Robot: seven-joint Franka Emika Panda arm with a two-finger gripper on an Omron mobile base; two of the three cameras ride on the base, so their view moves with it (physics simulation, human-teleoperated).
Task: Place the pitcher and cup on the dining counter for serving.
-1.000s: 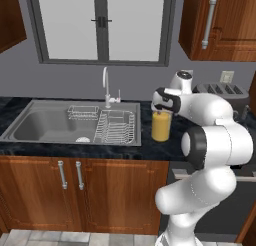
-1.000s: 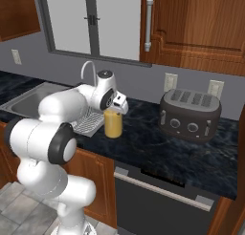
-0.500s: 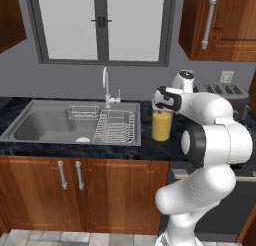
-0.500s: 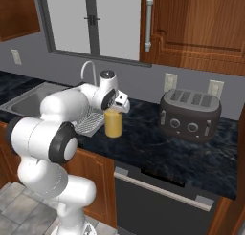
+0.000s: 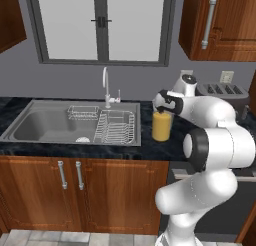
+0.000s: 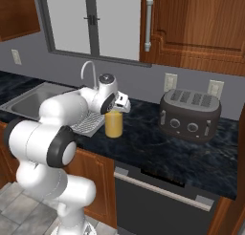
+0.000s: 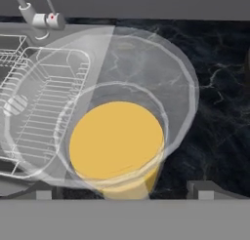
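Holding orange liquid, pitcher (image 7: 117,146) beside sink (image 5: 45,125)

The white arm is rising from its base, bending at the elbow and reaching forward. The wrist is turning the gripper (image 7: 122,190) to point forward and down at a slant, its two dark fingertips (image 7: 43,190) standing spread wide apart.

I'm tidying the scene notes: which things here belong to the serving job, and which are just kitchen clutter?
Job:
- pitcher of orange liquid, on the black worktop beside the sink
- gripper, open, right above the pitcher's rim

Just there:
- toaster
- sink with dish rack
- faucet
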